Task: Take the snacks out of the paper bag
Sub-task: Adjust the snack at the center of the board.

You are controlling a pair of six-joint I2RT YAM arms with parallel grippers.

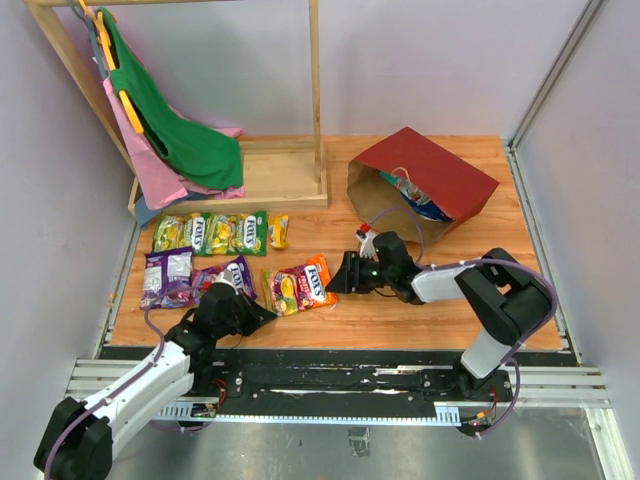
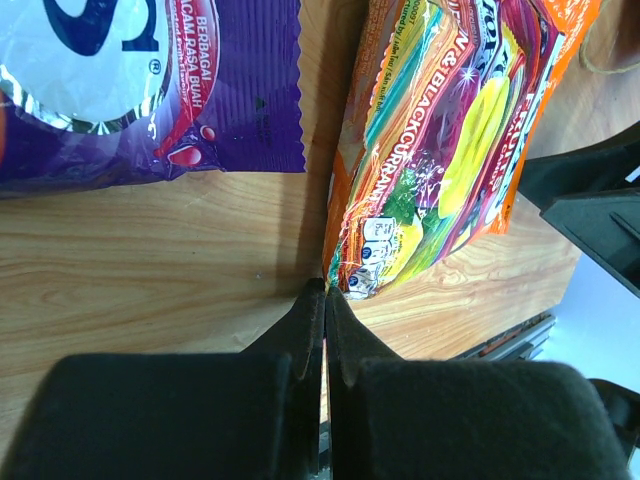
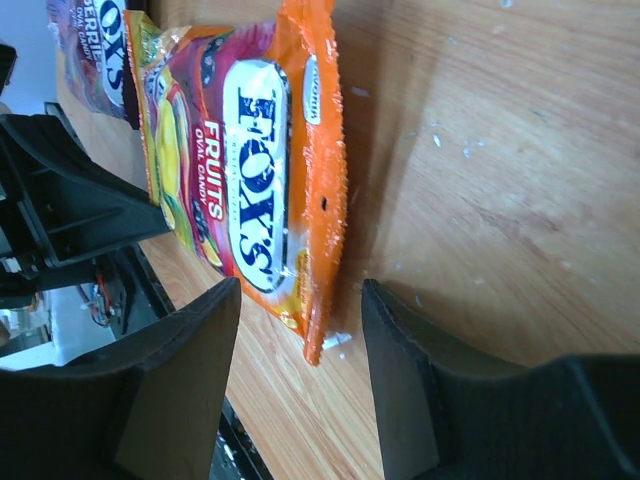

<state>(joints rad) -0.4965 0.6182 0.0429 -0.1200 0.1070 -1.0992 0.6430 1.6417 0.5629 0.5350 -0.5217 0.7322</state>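
Note:
The dark red paper bag (image 1: 432,180) lies on its side at the back right, mouth toward the left, with the blue chip bag (image 1: 425,205) showing inside. Several candy packets lie on the table: green ones (image 1: 210,232), purple ones (image 1: 168,277), a small yellow one (image 1: 279,231). An orange Fox's packet (image 1: 300,286) lies between the grippers; it also shows in the right wrist view (image 3: 250,170) and the left wrist view (image 2: 450,130). My right gripper (image 1: 340,275) is open and empty just right of it, its tips (image 3: 300,310) astride the packet's corner. My left gripper (image 1: 262,315) is shut on the packet's lower corner.
A wooden hanger rack (image 1: 250,175) with green (image 1: 185,135) and pink (image 1: 150,160) cloths stands at the back left. A purple packet (image 2: 150,90) fills the upper left of the left wrist view. Walls close in both sides; metal rails run along the near edge (image 1: 350,385).

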